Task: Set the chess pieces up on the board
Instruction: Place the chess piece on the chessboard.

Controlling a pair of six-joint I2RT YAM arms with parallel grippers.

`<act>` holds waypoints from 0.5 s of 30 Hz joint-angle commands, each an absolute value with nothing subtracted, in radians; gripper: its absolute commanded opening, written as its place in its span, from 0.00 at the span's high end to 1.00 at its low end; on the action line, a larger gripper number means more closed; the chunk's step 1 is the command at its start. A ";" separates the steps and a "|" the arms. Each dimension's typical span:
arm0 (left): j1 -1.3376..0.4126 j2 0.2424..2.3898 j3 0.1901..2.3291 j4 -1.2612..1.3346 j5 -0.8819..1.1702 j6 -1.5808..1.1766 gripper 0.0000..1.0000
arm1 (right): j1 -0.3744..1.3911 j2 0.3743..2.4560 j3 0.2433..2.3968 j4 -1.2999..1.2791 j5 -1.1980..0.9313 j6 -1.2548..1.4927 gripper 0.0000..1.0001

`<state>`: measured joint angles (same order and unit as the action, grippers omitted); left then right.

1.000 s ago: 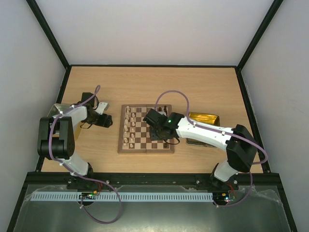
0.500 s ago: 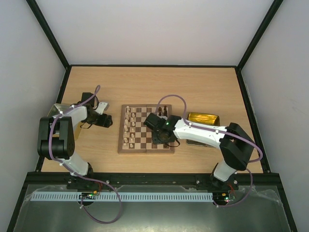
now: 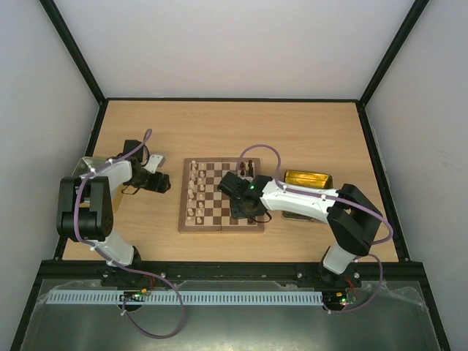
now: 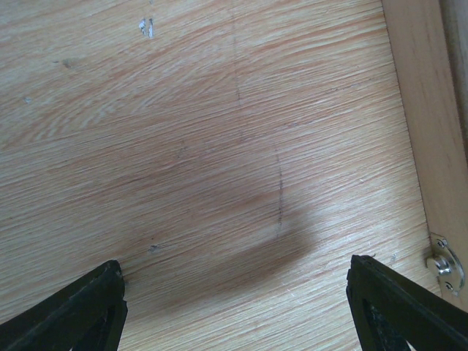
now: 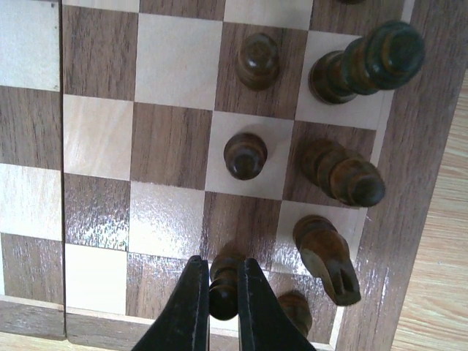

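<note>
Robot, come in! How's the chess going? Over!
Left gripper: jaws open, empty. Right gripper: jaws shut on small dark brown wooden piece. Taller dark brown piece close beside.

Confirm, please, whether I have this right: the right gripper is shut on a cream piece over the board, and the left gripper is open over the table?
One thing is off: the piece in the right gripper is dark brown, not cream, as the right wrist view shows. It is over the board, and the left gripper is open over the table.

Top view overlooks whole table (image 3: 307, 139), left wrist close above table, right wrist close above shared board (image 5: 175, 62)
</note>
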<state>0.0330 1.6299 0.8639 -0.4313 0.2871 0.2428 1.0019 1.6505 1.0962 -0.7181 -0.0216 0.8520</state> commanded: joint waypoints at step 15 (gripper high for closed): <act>0.029 1.633 0.862 -0.436 0.280 0.246 0.17 | 0.972 1.681 1.092 -0.691 0.001 0.821 0.97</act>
<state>0.0330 1.6299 0.8639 -0.4313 0.2867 0.2428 0.9779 1.6688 1.0958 -0.6937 -0.0212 0.8333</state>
